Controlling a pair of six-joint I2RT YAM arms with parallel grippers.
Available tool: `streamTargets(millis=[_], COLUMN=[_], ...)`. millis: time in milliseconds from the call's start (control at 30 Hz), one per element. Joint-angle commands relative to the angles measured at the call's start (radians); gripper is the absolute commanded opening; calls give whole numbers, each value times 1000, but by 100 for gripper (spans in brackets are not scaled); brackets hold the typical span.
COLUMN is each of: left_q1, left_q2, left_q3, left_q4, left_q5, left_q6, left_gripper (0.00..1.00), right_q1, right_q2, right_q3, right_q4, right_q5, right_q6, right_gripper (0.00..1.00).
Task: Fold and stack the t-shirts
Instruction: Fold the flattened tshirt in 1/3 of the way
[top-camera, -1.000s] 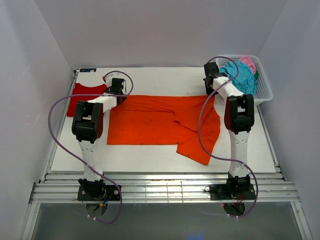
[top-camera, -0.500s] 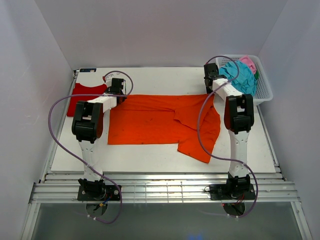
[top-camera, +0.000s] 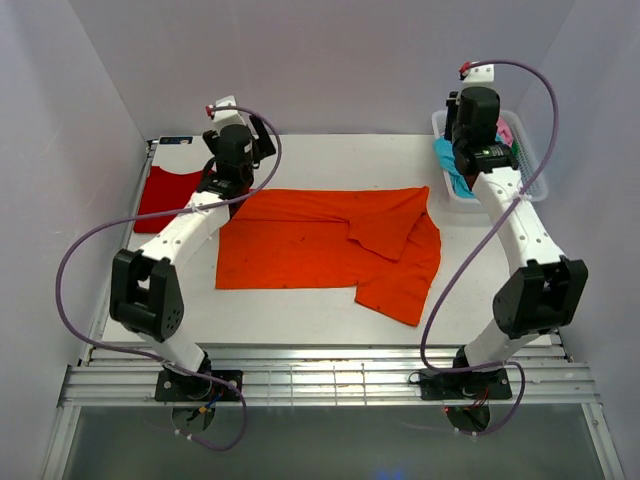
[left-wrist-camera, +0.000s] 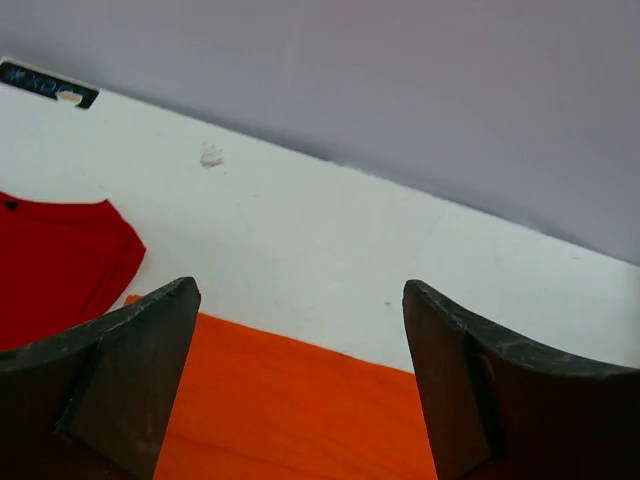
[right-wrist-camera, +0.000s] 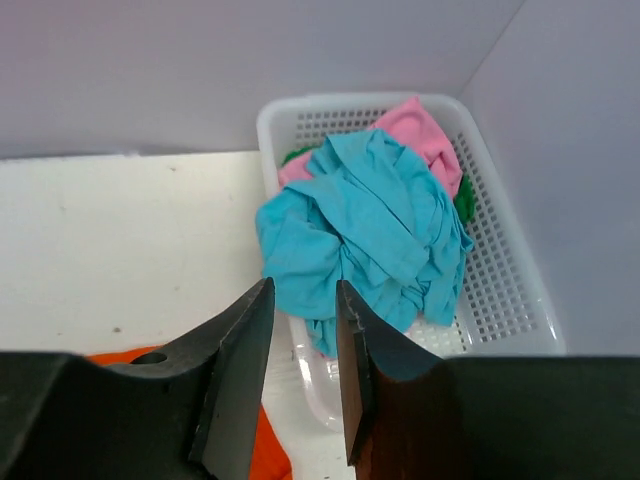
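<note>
Seen from above, a white table (top-camera: 330, 155) is carrying a bright orange t-shirt (top-camera: 320, 250), which is lying spread flat across the middle, with its right side folded over into a loose flap pointing toward the near edge. A deep red t-shirt (top-camera: 170, 190) is lying flat at the far left corner, just beside the orange one.

The left gripper (left-wrist-camera: 300, 290) is hovering above the far edge of the orange shirt. Its dark fingers (left-wrist-camera: 130, 380) are standing wide apart, holding nothing and touching nothing; bare table and the shirt's edge are showing between them.

The right gripper (right-wrist-camera: 303, 290) is hanging in the air near the far right corner. Its fingers (right-wrist-camera: 235, 370) are standing only a narrow gap apart, with nothing clamped between them.

Beyond them, a white lattice basket (right-wrist-camera: 500, 290) is sitting at the table's far right corner. A crumpled teal t-shirt (right-wrist-camera: 370, 220) is filling it and spilling over the left rim, a pink t-shirt (right-wrist-camera: 420, 135) is lying behind it, and a bit of green cloth (right-wrist-camera: 462, 195) is peeking out at the right side.
</note>
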Motion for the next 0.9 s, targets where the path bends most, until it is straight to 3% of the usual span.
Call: streamTargets(millis=[0,200,367,700,867], left_q1=[-42,-131,-185,-260,-268], left_q2=[-155,-408,-553,-557,-528], left_q3=[-32,-350,-538,-682,-730], left_q4=[-108,-332,-477,-753,-758], left_q5=[-56,-124,-165,-272,-271], left_q6=[-6,-206,-370,-658,-731], left_gripper=[93,89,89,89,89], right_q1=[15,72,219,431,505], right_q2=[-78,-248,-355,-556,-505], right_q3=[-67,-314,-514,-814,-867], right_q4=[-76,-130,-173,-256,-288], right_q5=[-111,-262,-184,-115,-55], right_q6=[35,118,210,480,537], right_gripper=[37,37,36,36,35])
